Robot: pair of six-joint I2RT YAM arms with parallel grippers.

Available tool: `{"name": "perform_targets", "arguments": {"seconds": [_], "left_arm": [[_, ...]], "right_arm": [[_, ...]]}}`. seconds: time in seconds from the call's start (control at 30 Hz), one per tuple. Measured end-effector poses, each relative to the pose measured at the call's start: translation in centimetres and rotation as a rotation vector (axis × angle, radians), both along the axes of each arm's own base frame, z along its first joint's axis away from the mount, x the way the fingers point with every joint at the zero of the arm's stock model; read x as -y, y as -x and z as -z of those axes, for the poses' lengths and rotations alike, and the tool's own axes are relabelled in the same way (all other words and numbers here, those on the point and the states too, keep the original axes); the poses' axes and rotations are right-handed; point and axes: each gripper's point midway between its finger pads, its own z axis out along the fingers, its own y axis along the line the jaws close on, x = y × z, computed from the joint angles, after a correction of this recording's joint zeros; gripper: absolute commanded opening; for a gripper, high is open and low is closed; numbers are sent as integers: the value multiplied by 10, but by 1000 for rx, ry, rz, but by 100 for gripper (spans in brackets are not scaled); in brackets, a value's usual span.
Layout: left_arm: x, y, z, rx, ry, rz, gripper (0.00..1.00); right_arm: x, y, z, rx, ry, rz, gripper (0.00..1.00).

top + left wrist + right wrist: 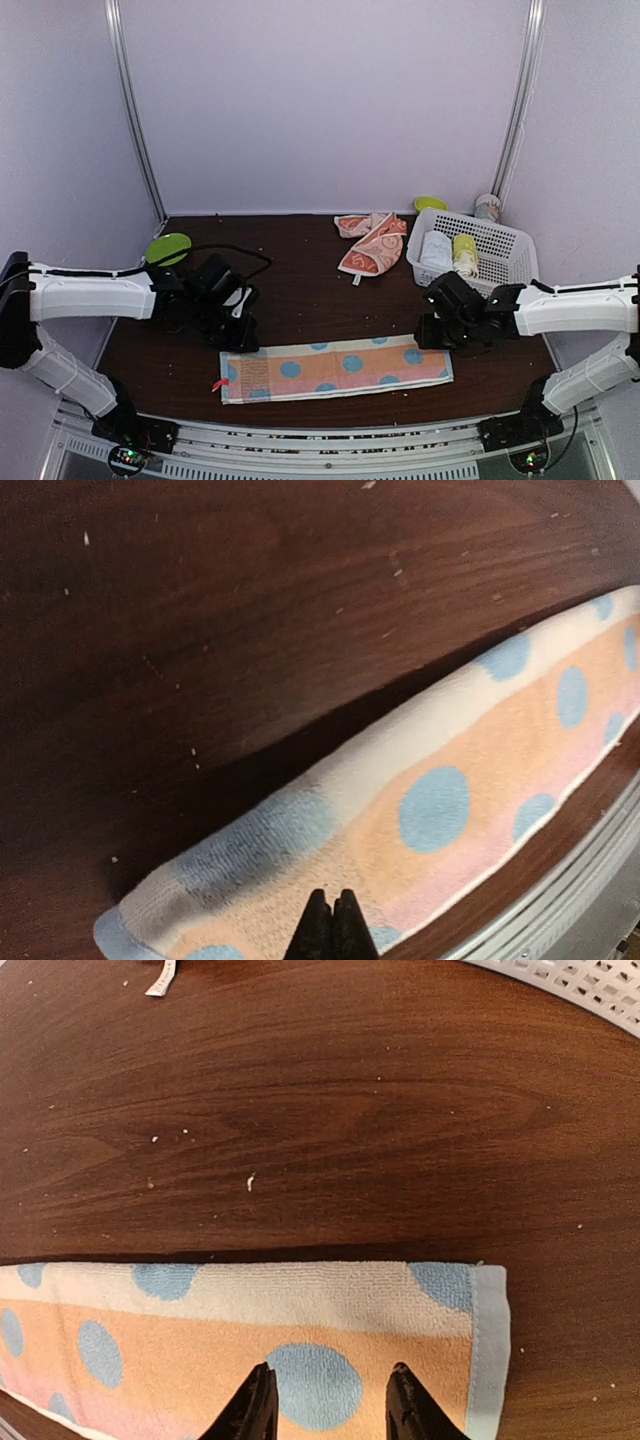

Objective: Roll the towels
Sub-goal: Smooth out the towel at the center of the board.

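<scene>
Lengthwise at lower centre lies the folded blue-dotted orange cloth towel, left jaws pressed together over one end, right jaws parted over the other. The white plastic basket, upper right, holds two cloth rolls.

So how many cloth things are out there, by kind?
Unrolled towels: 2, the folded blue-dotted orange cloth towel and the crumpled orange patterned cloth towel.
Rolled cloths: 2, white roll and yellow-green roll, in the white plastic basket.
Total: 4.
</scene>
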Motion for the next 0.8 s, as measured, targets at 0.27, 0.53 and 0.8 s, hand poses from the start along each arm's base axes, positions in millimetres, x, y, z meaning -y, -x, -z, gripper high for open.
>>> {"name": "perform_targets", "arguments": {"seconds": [0.27,0.53,0.8], "left_arm": [[-21,-4,50,-68,-88,-55,0],[-34,-21,65,-57,-94,-101,0],[-32,-33,63,-15,-95,-80,3]], "right_arm": [[4,-15,37,-49,-4,61,36],[-3,-19,44,-44,-55,85,47],[-5,-14,24,-28,-106,64,57]]}}
